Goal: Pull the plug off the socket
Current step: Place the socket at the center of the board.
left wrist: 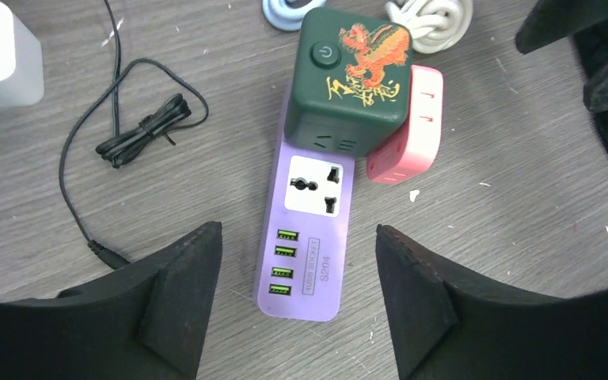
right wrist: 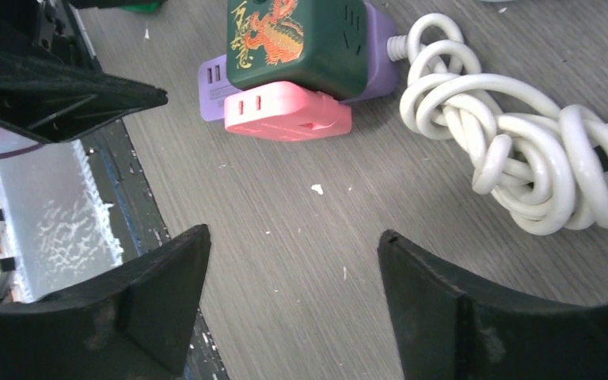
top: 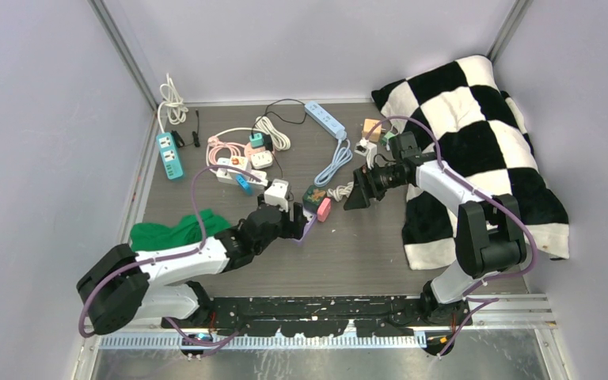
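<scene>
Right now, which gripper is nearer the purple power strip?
Left. The left gripper is right at the purple power strip, whose USB end shows between its open jaws. The right gripper sits off to the side, beyond the pink adapter.

Even, soft overhead light, faint shadows; wrist views sharp, perhaps slightly bowed at edges

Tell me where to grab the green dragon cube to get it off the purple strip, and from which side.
Take the green cube from above, probably across the flat wall facing the USB end of the purple strip and the wall opposite. The pink adapter crowds one side low down, so grip high. The strip lies flat, so a straight upward pull should free the cube.
</scene>
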Robot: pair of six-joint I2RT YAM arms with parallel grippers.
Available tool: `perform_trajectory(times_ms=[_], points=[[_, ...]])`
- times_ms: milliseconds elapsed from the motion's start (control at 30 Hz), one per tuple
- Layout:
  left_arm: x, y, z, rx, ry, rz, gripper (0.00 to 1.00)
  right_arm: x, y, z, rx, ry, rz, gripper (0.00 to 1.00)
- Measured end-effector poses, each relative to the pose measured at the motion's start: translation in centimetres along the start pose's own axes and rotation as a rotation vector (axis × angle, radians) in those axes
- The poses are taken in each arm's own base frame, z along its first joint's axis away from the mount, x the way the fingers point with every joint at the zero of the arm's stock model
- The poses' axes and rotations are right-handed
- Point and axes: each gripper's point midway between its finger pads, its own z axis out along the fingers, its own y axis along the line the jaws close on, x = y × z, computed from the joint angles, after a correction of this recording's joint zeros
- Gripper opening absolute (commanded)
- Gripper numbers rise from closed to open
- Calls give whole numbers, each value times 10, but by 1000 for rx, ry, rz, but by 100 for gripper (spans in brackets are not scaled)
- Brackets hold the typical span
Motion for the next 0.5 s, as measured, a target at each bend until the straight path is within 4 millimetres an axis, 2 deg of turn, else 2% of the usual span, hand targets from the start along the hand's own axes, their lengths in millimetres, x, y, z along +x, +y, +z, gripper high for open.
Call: perform_trajectory(times_ms=[100, 267, 400, 500], points=[[6, 0, 9, -27, 33, -9, 59, -2, -2, 3, 19, -1, 14, 55], [9, -3, 20, -44, 60, -17, 58, 1, -6, 12, 42, 18, 49, 29], [15, -4, 25, -49, 79, -13, 57, 2, -11, 20, 73, 29, 93, 18], [22, -4, 29, -46, 100, -7, 57, -4, -16, 23, 101, 26, 130, 15]])
